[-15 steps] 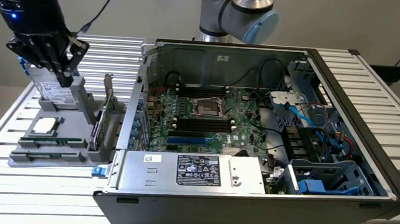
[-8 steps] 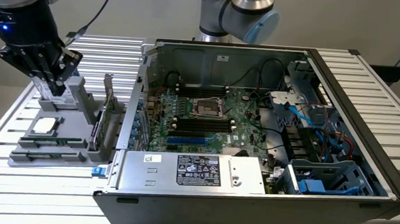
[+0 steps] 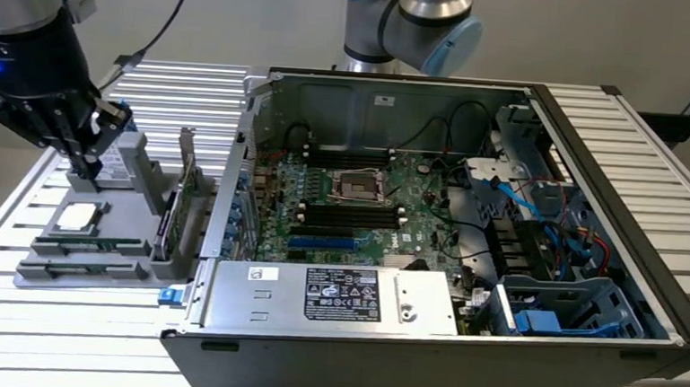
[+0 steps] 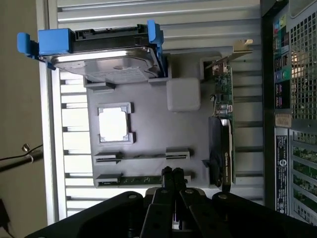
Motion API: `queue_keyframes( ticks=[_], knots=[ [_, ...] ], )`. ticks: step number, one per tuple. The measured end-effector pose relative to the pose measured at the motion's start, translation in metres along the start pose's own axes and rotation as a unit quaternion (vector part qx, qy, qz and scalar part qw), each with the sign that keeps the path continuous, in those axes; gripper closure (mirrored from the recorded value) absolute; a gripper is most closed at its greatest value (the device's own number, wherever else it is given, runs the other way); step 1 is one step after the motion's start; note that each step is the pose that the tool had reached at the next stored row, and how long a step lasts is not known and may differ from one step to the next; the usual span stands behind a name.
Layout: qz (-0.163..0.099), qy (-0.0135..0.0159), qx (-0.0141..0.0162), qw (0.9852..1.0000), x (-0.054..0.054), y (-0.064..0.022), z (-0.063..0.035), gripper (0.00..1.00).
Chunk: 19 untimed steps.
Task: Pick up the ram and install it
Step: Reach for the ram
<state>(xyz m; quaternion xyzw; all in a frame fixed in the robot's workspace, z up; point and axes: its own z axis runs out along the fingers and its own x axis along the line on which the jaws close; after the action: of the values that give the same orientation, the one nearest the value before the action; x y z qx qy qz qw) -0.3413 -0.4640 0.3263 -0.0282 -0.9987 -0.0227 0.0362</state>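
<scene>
Ram is seated in the grey holder; the gripper is held together, empty. If lowered unopened, the stick's edge could be struck and cracked.

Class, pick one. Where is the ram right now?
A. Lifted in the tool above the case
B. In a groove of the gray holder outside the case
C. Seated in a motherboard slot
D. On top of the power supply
B: the ram lies in a groove of the gray holder, beside the case; the tool hangs over the holder.
</scene>
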Motion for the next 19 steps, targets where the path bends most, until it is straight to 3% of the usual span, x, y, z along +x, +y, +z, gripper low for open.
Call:
queue_keyframes(
  ticks=[10,19],
  knots=[
    [-0.018,0.008,0.0018,0.9998,0.003,-0.008,0.0087,0.9],
    [-0.032,0.0093,0.003,0.9994,0.018,-0.0099,0.0128,0.9]
  ],
)
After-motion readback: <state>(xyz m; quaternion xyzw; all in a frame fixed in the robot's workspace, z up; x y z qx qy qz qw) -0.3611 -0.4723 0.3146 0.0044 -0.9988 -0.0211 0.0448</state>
